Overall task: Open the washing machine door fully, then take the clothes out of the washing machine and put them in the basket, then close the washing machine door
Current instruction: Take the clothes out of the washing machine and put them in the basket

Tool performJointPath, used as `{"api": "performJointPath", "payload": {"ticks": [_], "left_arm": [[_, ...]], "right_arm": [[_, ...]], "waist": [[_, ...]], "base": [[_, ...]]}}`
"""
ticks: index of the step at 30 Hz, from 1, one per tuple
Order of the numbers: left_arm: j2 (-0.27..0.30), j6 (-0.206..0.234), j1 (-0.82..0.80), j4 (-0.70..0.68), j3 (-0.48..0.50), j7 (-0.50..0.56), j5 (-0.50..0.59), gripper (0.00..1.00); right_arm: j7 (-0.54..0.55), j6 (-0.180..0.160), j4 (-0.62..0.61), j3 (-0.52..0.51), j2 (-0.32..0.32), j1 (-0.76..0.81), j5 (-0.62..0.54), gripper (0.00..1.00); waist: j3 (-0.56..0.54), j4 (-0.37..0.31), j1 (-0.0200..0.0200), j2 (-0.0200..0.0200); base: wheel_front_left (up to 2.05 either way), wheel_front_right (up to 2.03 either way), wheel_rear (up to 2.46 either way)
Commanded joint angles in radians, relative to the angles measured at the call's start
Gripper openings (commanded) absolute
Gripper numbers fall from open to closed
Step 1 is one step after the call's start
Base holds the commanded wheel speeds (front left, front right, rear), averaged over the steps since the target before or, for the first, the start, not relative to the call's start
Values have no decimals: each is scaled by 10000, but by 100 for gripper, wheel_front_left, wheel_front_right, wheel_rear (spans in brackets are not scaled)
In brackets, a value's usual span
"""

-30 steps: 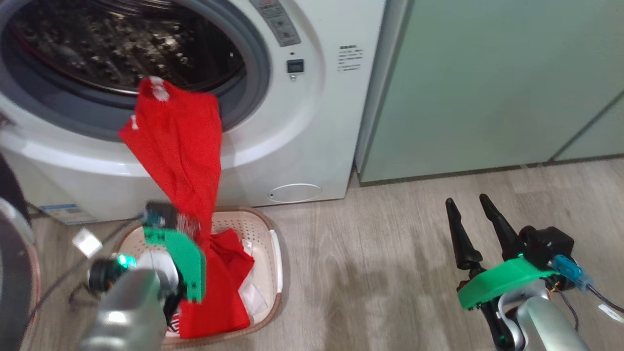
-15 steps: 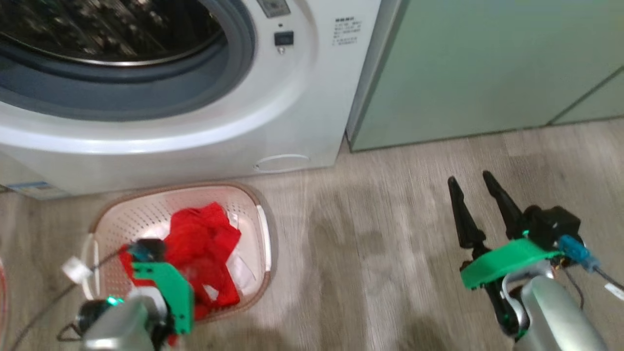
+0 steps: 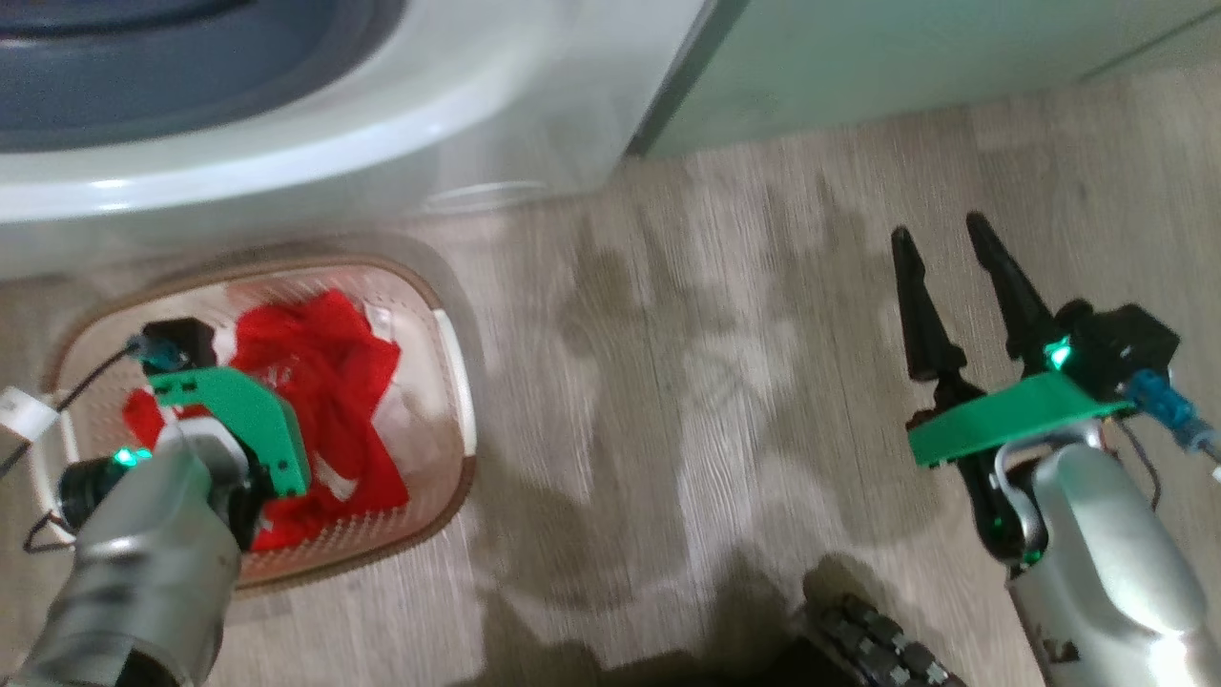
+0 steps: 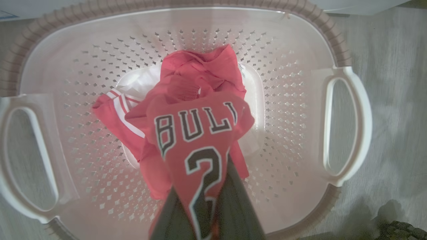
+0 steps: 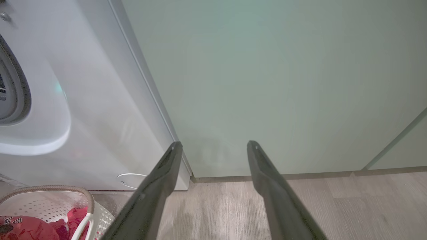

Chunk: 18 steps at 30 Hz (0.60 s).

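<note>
L fingers [image 4: 237,210] part under clothes [image 4: 196,133], washer [image 3: 286,162] cropped

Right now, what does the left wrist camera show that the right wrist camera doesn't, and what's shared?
Left wrist view: BULL lettering on the red jerseys with white trim, pinched in the left gripper, plus both white handles of the cream perforated plastic basket. Right wrist view: the flat pale green cabinet door, the big white washing machine with its small round flap, and the open right gripper. Shared: the basket, the jerseys, the pale wood floor.
</note>
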Motion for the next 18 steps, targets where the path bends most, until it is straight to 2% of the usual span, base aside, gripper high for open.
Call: {"api": "performJointPath", "payload": {"ticks": [1,10,11,12,13,14,18], "left_arm": [[389,101,-201,-17,307,-85,-57,0],[332,477,-208,58,475,25,-326,0],[304,521,-143,62,504,36,-372,4],[274,566,-70,65,517,59,-403,44],[254,640,-1,67,535,24,-429,89],[235,695,58,68,537,-62,-435,100],[121,736,228,72,542,-638,-460,100]], "right_arm": [[-92,65,-322,112,-135,50,-50,100],[-92,65,-416,30,-150,-153,-147,100],[-92,65,-399,-13,-133,-148,-151,100],[-92,65,-382,-49,-107,-138,-159,100],[-92,65,-363,-82,-79,-118,-168,100],[-92,65,-337,-92,-64,-92,-179,100],[-92,65,-224,-54,-49,42,-173,100]], "waist": [[590,-284,0,0],[940,-401,0,0],[877,-386,0,0],[798,-369,0,0],[689,-346,0,0],[566,-320,0,0],[-62,-141,0,0]], "base": [[0,0,0],[0,0,0],[0,0,0],[0,0,0],[0,0,0],[0,0,0],[0,0,0]]}}
